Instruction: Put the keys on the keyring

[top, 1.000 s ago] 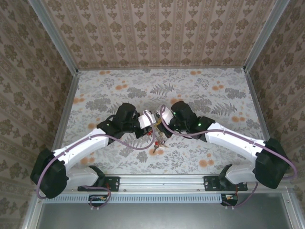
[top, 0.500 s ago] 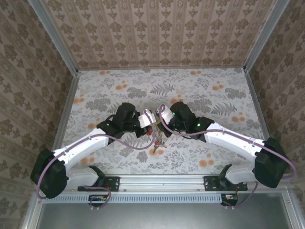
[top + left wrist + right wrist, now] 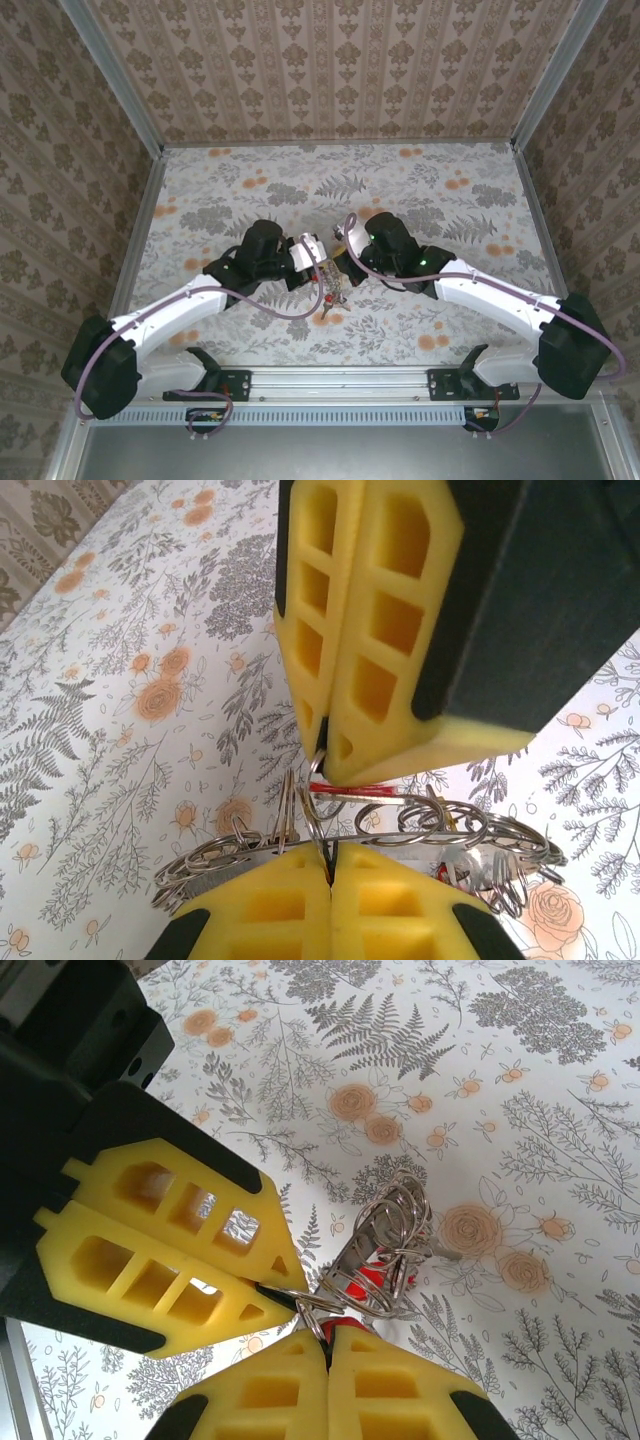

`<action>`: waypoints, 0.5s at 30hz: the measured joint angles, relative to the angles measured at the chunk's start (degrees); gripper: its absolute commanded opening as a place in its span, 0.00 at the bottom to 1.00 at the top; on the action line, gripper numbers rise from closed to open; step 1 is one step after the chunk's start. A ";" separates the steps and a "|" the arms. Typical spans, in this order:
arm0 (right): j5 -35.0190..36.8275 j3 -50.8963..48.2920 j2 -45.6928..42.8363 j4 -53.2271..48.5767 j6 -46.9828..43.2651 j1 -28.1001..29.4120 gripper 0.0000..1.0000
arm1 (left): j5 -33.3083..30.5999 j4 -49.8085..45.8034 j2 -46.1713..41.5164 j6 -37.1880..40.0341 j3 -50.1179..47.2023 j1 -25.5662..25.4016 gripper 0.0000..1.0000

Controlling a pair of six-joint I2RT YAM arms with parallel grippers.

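Observation:
Both grippers meet tip to tip above the table's middle. My left gripper is shut on a thin wire loop of the keyring, a grey ring seen edge-on with several small split rings threaded on it. My right gripper is shut on a small ring next to the red head of a key right beside the left's tips. Red-headed keys dangle below the two grippers. In each wrist view the other gripper's yellow fingers are close by.
The floral tablecloth lies flat around the arms. Patterned walls close in the back and both sides. A metal rail with the arm bases runs along the near edge.
Both arms have barely moved while staying tip to tip. The grippers remain shut and the bunch of keys still hangs between them.

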 measured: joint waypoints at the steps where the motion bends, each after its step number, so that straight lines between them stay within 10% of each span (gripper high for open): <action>1: -0.22 -0.15 -0.11 0.26 0.22 -0.20 0.00 | 0.04 0.74 -0.17 -0.07 -0.48 0.00 0.00; 15: -4.59 -0.55 -0.48 1.09 2.32 -2.16 0.00 | 0.61 12.28 -2.75 -2.38 -7.26 -0.07 0.00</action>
